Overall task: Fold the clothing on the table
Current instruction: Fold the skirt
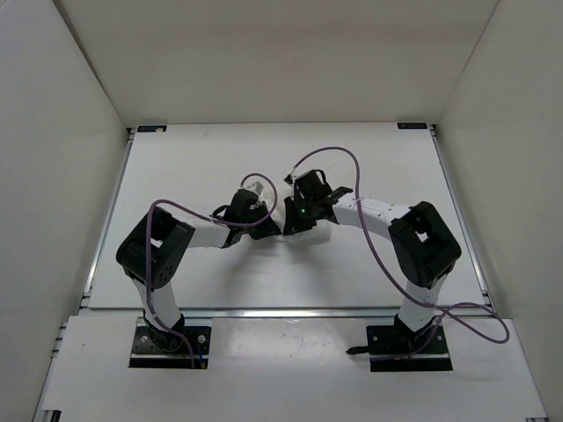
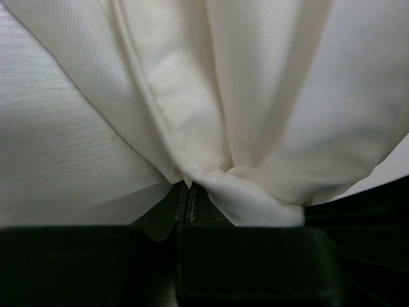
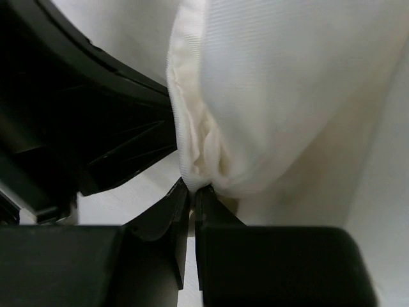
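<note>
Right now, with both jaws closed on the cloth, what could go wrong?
1. Each pair of jaws pinches only a small bunch of the clothing at its very tips, so the thin fabric could slip free.
2. The two wrists sit close together above the table; they could bump or snag the purple cables.

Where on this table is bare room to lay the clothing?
Bare: the far part of the table, from the arms to the far rail; also the near strip between both arms. Crowded: the middle, where left end effector and right end effector pinch the bunched clothing.
</note>
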{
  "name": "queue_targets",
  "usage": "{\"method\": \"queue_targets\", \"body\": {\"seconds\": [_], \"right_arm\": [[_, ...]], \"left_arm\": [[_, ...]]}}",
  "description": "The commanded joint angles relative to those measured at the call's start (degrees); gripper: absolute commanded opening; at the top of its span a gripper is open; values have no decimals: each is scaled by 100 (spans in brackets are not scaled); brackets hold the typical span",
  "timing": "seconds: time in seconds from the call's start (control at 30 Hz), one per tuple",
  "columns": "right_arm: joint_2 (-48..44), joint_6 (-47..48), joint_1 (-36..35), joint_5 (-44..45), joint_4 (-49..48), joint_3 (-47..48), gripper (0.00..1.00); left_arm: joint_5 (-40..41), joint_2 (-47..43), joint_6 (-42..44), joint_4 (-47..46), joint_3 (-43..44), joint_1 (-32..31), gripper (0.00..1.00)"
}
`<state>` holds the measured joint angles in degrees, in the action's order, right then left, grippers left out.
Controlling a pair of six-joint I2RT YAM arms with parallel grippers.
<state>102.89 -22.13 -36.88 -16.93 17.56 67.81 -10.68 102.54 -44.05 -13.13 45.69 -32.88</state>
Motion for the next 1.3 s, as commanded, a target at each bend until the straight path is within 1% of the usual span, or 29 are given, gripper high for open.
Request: {"method": "queue_targets", "body": {"seconds": [0.0,0.2,0.3,0.37,0.47,0.5,0.57,0.6,0.63,0.7,0.77,0.8,0.83,0.9,0.93,0.97,1.0,1.03,1.07,1.13,1.17,1.2,1.23,1.27], "right_arm": [[55,-221,-99,-92,-288,30,0],[134,-169,-12,40,-464,241,0],[275,-160,-3,119,-324,477,0],[319,-142,6,373,-166,610,0],[91,-239,-90,751,-427,409,1],[-22,-326,-74,718,-603,234,0],[-77,-336,-56,542,-702,215,0],[-24,-301,-30,454,-606,319,1],[107,-283,-38,367,-457,451,4],[257,-187,-56,164,-350,540,10],[188,-134,-91,-46,-463,505,20],[118,-151,-126,-82,-543,409,30],[-66,-108,-143,-56,-665,347,37],[-339,-107,-161,-30,-728,320,40],[-618,-46,-170,-12,-658,329,42],[-856,-2,-170,14,-536,399,45],[-1024,68,-153,162,-439,426,45],[-1165,112,-152,233,-264,452,47],[-1375,199,-135,364,-79,461,49],[-1693,323,-74,593,124,374,50],[-1998,349,-39,794,220,251,51],[-2245,524,-12,936,291,207,43],[-2499,578,23,1181,379,15,34],[-2615,683,76,1261,467,-126,0]], "left_arm": [[31,-164,46,161,-175,71,0],[4,-542,-59,91,-491,89,1],[-13,-613,-77,91,-570,54,1],[-31,-621,-68,108,-527,72,1],[-66,-604,-51,135,-561,28,2],[-23,-604,-59,109,-561,10,1],[-48,-587,-86,91,-579,45,2],[-66,-604,-86,82,-579,37,3],[-75,-595,-86,82,-570,54,4],[-119,-647,-86,117,-562,45,8],[-136,-744,-95,126,-588,132,24],[-180,-840,-95,135,-631,159,32],[-154,-946,-95,161,-658,159,34],[-145,-1156,-94,257,-658,256,48],[-145,-1314,-43,371,-667,317,50],[-102,-1359,-16,424,-702,352,55],[-84,-1508,2,547,-711,396,60],[-75,-1674,19,609,-807,466,69],[-75,-1772,20,679,-860,476,71],[-93,-2105,107,846,-991,607,82],[-119,-2211,134,934,-1114,651,86],[-171,-2412,195,978,-1132,730,95],[-285,-2641,265,1100,-1228,826,99],[-329,-2860,335,1241,-1290,880,98]]}}
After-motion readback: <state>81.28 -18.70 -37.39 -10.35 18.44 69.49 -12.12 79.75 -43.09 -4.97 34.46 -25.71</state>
